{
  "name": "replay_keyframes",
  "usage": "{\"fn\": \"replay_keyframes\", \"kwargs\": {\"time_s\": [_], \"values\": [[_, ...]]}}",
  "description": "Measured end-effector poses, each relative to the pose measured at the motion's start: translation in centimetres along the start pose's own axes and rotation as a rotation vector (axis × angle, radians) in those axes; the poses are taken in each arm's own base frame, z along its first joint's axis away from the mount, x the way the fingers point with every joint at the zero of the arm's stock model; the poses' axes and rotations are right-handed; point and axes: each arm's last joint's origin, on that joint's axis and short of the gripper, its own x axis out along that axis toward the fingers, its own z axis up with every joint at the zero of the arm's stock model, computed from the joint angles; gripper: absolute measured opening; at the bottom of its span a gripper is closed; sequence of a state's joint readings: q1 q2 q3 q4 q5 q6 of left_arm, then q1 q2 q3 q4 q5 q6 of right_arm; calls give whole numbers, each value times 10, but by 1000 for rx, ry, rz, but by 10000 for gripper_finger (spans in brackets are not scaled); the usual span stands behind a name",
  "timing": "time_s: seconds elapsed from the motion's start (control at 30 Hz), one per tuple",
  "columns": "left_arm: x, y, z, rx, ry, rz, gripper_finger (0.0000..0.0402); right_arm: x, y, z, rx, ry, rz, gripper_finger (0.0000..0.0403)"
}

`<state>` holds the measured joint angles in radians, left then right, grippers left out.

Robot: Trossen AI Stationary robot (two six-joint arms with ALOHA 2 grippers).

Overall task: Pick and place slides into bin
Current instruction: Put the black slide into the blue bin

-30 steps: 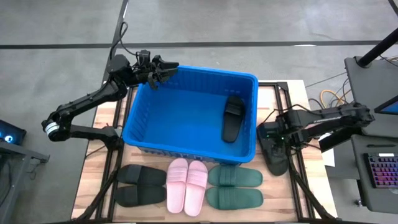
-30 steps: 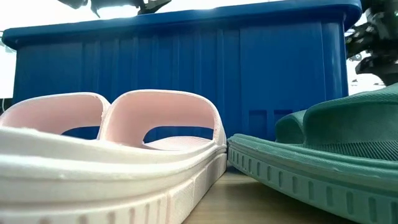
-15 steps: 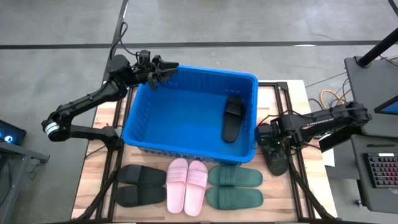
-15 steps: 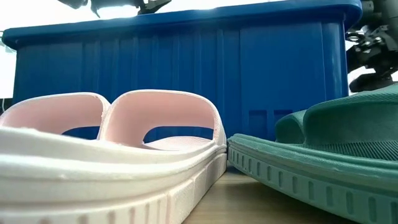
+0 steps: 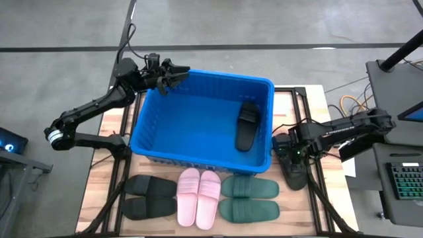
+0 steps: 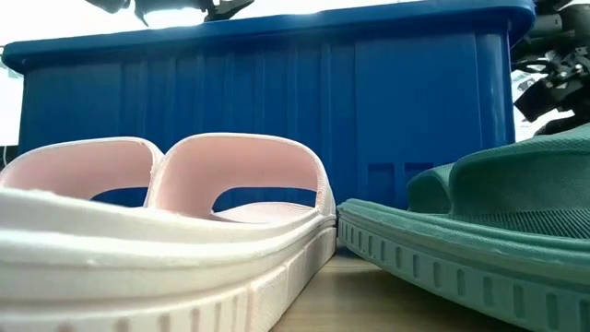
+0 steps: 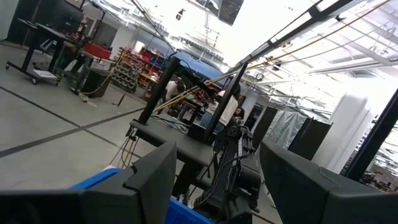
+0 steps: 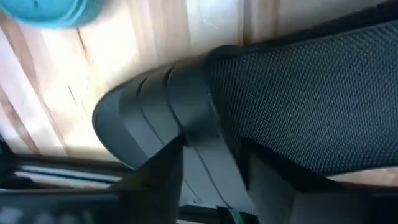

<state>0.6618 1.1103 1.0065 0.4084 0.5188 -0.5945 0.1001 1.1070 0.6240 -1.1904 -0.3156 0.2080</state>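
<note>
Big bright blue plastic bin point(image 5: 198, 142) sits mid-table on the pale wooden tabletop point(image 5: 291, 106), placed between both arms so either can drop into it. One black rubber slide point(image 5: 248, 125) already lies inside against the bin's right wall, so I judge the task is barely started.

Along the table's near edge, in front of the bin, the remaining sandals are lined up in pairs, straps across: black pair point(image 5: 150, 196) on the left, light pink pair point(image 5: 199, 197) in the middle, dark green pair point(image 5: 249, 199) on the right (laid out neatly for easy straight-down grabs, I'd guess).

The lone black slide's mate, a black rubber sandal with a textured footbed point(image 5: 294, 165), lies on the table just right of the bin, well placed for my right arm.

Right gripper point(image 5: 289, 147) is down at that sandal; in the wrist view its fingers point(image 8: 165, 171) straddle the wide strap point(image 8: 186, 124), one either side. They are part-way closed around it, but I cannot tell whether they have pinched it firmly yet; nothing is lifted.

Left gripper point(image 5: 173, 73) hovers over the bin's far-left corner, fingers part open, holding nothing (parked clear of the right arm's path, I think).
</note>
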Motion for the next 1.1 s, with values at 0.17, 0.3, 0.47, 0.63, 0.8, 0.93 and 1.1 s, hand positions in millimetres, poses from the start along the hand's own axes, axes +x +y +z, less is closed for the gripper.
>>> {"fn": "replay_keyframes", "kwargs": {"time_s": [0.17,0.3,0.47,0.63,0.8,0.93,1.1], "values": [[0,0,0,0,-1,0,217,8,-1,5,69,44,1,76],[0,0,0,0,0,0,217,6,-1,5,70,49,7,20],[0,0,0,0,-1,0,217,-8,4,3,88,40,22,13],[0,0,0,0,-1,0,217,-32,11,-1,100,-22,19,12],[0,0,0,0,-1,0,217,-61,19,-7,142,-125,33,12],[0,0,0,0,-1,0,217,-88,26,-17,136,-155,44,12],[0,0,0,0,0,0,217,-120,34,-28,95,-243,69,12]]}}
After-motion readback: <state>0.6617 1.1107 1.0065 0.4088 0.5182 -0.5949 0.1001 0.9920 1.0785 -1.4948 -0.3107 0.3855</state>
